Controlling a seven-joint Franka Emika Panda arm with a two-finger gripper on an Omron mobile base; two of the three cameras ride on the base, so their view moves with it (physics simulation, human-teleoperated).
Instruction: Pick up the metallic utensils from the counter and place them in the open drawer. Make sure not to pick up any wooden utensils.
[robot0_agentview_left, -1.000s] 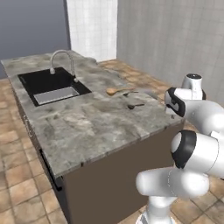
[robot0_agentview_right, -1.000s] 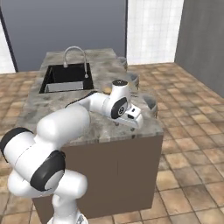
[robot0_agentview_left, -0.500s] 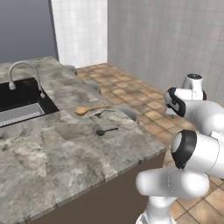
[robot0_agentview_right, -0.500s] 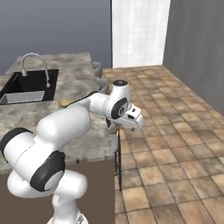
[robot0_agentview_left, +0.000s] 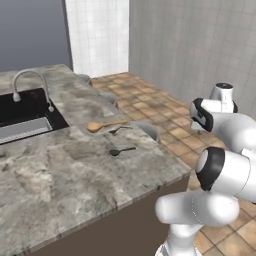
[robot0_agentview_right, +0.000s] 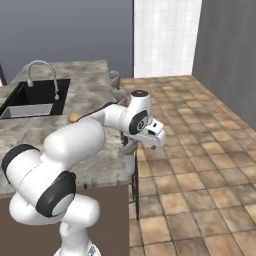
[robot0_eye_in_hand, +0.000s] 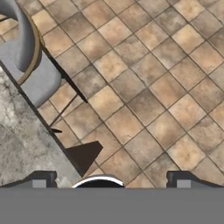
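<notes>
Gripper (robot0_eye_in_hand: 107, 177) jaws wide, holding nothing, over floor off counter (robot0_agentview_left: 60, 170) edge. Metal spoon (robot0_agentview_left: 121, 150) at 5 o'clock of wooden spoon (robot0_agentview_left: 104, 125); prob light, stiff, slick — pinch mid-handle.

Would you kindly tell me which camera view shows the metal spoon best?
The left base view: the metal spoon lies in plain sight on the counter, near the wooden spoon. In the right base view the arm covers that spot; the hand view faces floor tiles.
</notes>
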